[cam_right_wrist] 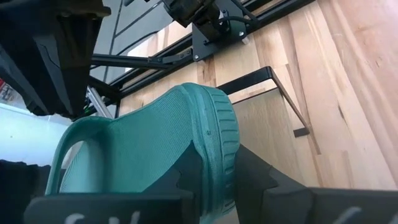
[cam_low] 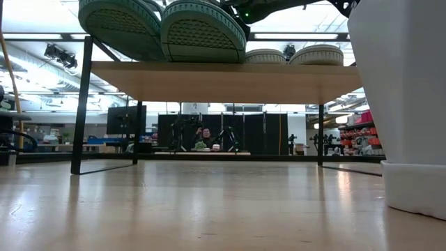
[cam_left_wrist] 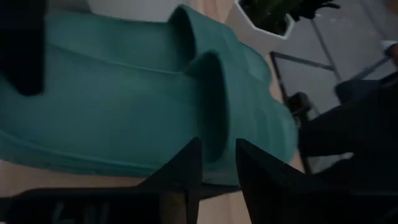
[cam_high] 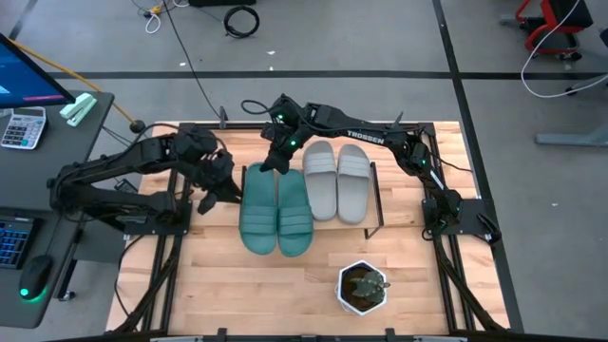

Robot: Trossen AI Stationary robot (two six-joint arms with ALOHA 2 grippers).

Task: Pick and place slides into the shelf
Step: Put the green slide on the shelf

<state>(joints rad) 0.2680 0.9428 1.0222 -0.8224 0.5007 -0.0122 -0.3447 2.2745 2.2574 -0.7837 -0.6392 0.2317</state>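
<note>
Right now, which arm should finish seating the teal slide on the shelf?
Right. The right gripper is pinched on the heel rim of the teal slide atop the shelf, so it can set it down. The left gripper sits beside the pair, holding nothing.

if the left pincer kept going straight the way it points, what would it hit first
Most likely the teal slide right ahead of the left pincer; it fills that wrist view, though how near it is is hard to tell.
</note>
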